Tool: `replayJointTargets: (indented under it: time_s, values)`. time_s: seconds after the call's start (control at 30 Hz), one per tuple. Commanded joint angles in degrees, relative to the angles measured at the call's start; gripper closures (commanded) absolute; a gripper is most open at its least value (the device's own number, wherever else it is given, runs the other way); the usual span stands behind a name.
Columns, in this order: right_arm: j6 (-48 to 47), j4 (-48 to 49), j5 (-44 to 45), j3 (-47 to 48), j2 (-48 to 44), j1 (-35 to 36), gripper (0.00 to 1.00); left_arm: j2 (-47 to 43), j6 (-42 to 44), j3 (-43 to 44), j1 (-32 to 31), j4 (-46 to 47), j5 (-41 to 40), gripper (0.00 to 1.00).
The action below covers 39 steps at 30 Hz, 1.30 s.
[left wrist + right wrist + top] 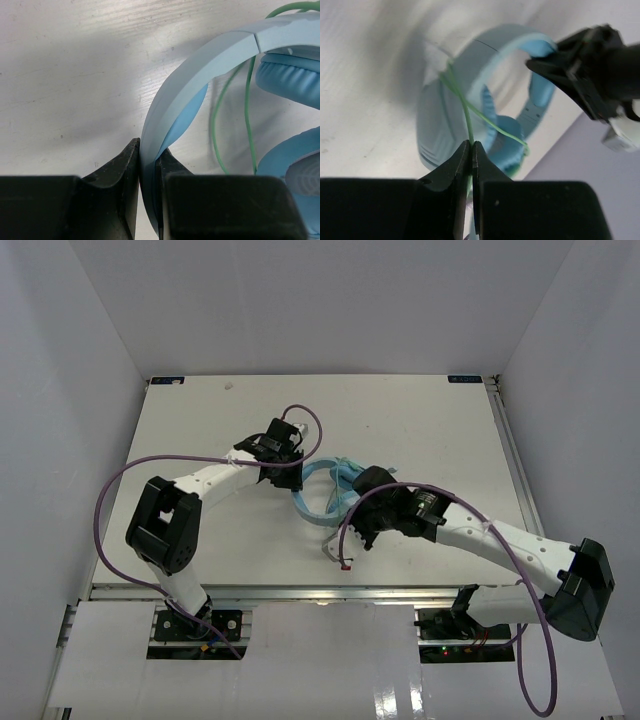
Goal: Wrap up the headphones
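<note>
the headphones (pixel 299 502) lie mid-frame, left gripper (pixel 148 150) clamped on the band (pixel 200 75), right gripper (pixel 471 146) pinching the thin green cable (pixel 466 112). a hard tug could slip or snag it.

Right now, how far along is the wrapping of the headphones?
Done: the left hand is shut on the headphones at the band, and the right hand pinches the green cable. In hand: the cable crosses one earcup, perhaps a first turn. Left: loose cable shows under the band, so most winding probably remains.
</note>
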Motion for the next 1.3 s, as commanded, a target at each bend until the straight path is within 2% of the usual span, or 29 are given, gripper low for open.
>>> replayJointTargets:
  time_s: [0.0,0.2,0.37,0.5,0.67,0.9,1.1,1.27]
  values:
    - [2.1,3.4,0.1,3.8,-0.6,-0.4,0.92,-2.8,0.3,-0.5,0.3,2.0,1.5,1.0]
    - [2.6,6.1,3.3,3.7,-0.2,-0.4,0.92,-2.7,0.9,-1.9,0.3,2.1,1.2,1.0]
    - [1.9,12.7,6.9,1.6,1.6,-2.0,0.92,-3.6,1.2,-3.6,0.3,3.1,1.7,1.0]
    - [2.2,16.5,4.5,1.7,5.5,-4.4,0.92,-4.0,1.5,-4.7,0.3,3.8,2.5,1.0]
    - [1.7,17.6,-3.7,2.7,9.0,-7.8,0.92,-5.1,1.8,-6.3,0.3,5.2,3.6,1.0]
    - [-1.8,17.9,-4.9,5.1,16.1,-8.9,0.92,-5.3,1.7,-7.5,0.2,6.9,5.5,1.0]
    - [-1.7,19.9,-3.7,6.4,20.1,-8.9,0.84,-5.3,1.6,-7.4,0.2,7.2,6.3,1.0]
    - [-1.2,20.8,-3.6,6.0,20.1,-10.1,0.71,-5.1,1.8,-7.4,0.2,7.2,6.0,1.0]
